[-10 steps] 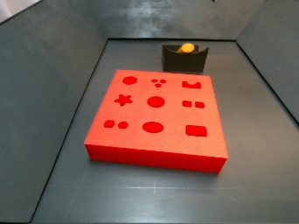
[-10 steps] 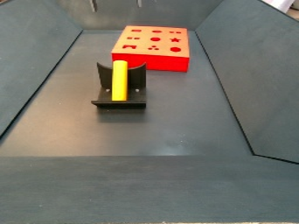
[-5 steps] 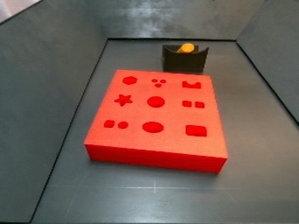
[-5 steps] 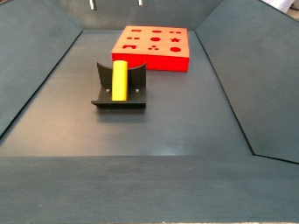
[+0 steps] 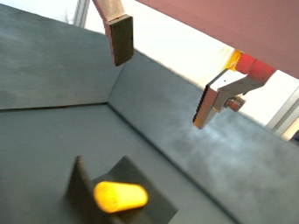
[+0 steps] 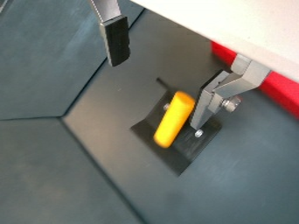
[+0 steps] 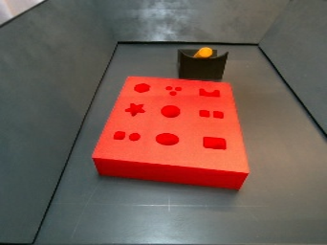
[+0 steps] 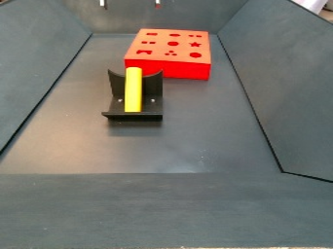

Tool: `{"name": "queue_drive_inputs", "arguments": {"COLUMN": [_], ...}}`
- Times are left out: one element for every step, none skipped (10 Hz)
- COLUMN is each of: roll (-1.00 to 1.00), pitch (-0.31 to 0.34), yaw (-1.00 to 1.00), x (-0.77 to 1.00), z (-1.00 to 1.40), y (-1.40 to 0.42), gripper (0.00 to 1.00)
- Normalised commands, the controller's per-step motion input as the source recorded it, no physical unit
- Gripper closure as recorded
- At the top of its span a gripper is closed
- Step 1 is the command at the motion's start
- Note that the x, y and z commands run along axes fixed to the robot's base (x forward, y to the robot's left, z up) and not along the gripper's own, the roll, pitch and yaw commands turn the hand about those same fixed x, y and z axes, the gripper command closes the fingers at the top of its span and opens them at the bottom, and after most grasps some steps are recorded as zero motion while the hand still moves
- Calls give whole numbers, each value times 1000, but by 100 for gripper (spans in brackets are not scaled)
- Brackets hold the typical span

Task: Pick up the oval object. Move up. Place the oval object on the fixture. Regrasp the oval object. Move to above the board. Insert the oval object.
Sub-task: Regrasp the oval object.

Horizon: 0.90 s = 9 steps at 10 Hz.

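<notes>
Peg: the yellow-orange oval peg point(image 8: 131, 88) lies in the notch of the fixture point(image 8: 134, 109), long axis slanting down from the notch; a side view shows only its rounded end point(image 7: 205, 50) above the dark block.

Fixture: on the floor, apart from the red board point(image 7: 173, 127), which shows empty cut-outs in both side views.

Claw: the gripper point(image 6: 163, 52) is spread wide, nothing between its fingers point(image 6: 115, 41). It hangs above the fixture, clear of the peg; only the wrist views show it, the side views catch at most a sliver at the top edge.

Key relation: in a wrist view the peg point(image 6: 177, 119) sits below the gripper and off the midline between the plates, closer under the far plate point(image 6: 208, 102). The peg's long axis looks to run roughly across the line joining the plates, somewhat skewed. In the slanted wrist view the peg point(image 5: 121, 196) appears well below the gripper point(image 5: 163, 74).

Step judged: peg placed, regrasp not yet made.

Next move calls for: centring over the peg, then descent so the plates close on its long sides.

Risk: an off-centre descent could put a plate onto the peg or the fixture wall.
</notes>
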Motion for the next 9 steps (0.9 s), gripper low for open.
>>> {"name": "queue_drive_inputs", "arguments": {"roll": [1000, 1000, 761, 567, 338, 264, 165, 147, 130], "pitch": [99, 121, 129, 121, 104, 90, 134, 111, 56], "yaw": [68, 83, 103, 120, 139, 149, 178, 184, 189], "x": [84, 86, 90, 90, 87, 83, 30, 32, 49], "z": [-13, -11, -18, -17, -9, -4, -1000, -1000, -1000], "y": [-34, -36, -38, -39, -30, -25, 75, 75, 66], "gripper": [0, 0, 0, 0, 0, 0, 0, 0, 0]}}
